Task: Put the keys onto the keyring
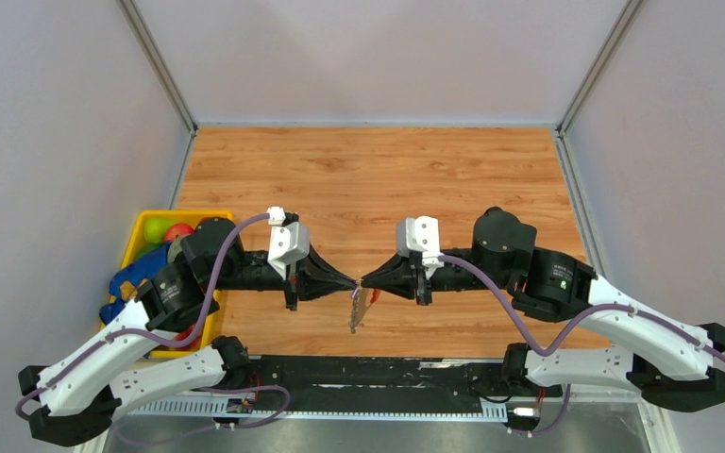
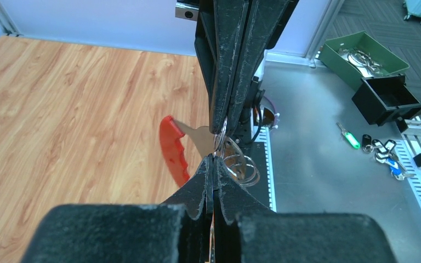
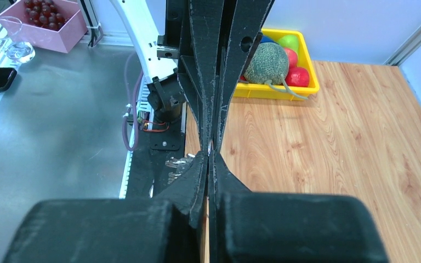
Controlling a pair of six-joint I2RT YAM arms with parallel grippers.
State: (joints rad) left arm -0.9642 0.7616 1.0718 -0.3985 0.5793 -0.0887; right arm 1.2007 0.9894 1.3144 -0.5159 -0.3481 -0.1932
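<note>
Left fingers (image 2: 200,186) and right fingers (image 3: 194,181) pinch shut tip to tip, seemingly both on the red-looped glittery keyring (image 2: 172,148); steady grip, gentle twisting advised.

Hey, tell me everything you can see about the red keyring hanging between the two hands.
The keyring hangs in the air above the wooden table, where the two shut hands meet tip to tip. It has a red, plastic-looking curved piece with a wavy inner edge, joined to a flat brownish tab that appears to run into the right hand. Thin silvery wire loops sit beside the tab at the left hand. From above it looks like a thin greyish strip dangling down.
</note>
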